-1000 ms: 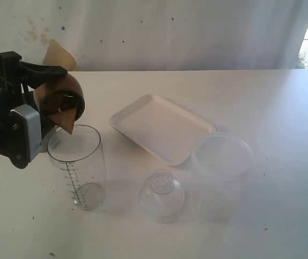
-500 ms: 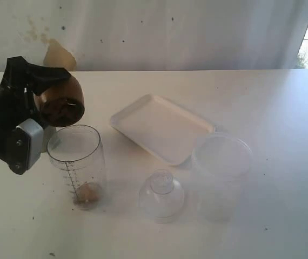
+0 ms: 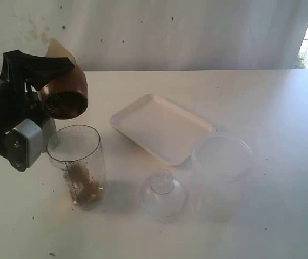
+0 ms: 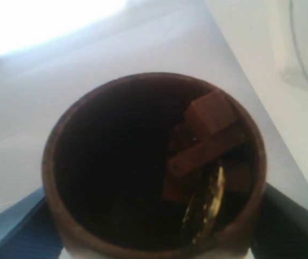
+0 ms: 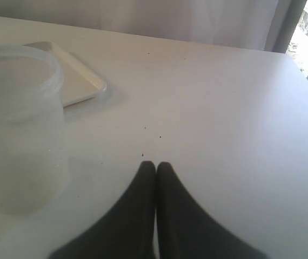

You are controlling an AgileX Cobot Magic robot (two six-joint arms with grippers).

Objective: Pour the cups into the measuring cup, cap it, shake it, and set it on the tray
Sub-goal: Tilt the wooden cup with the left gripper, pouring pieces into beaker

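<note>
Pieces (image 3: pixel 85 186) fallen into measuring cup (image 3: pixel 77 154), wooden cup (image 3: pixel 65 96) above

Daylight pours in from two o'clock in the exterior view — the table (image 3: pixel 273 108) bleaches to hazy white, shadows faint. Left wrist view: glare at eleven o'clock, the wooden cup (image 4: pixel 116 178) soft and dark — close-range blur.

The exterior view looks down across the table (image 3: pixel 283 108) toward the back wall from well off, with the left gripper (image 3: pixel 57 89) near its left edge. The left wrist view sits close behind that gripper and stares into the wooden cup (image 4: pixel 116 178) it grips. The right wrist view looks low past the right gripper (image 5: pixel 155 175), whose fingers are pressed together. Ahead of it stand the frosted tub (image 5: pixel 19 124) and the tray (image 5: pixel 81 81), both also in the exterior view.
</note>
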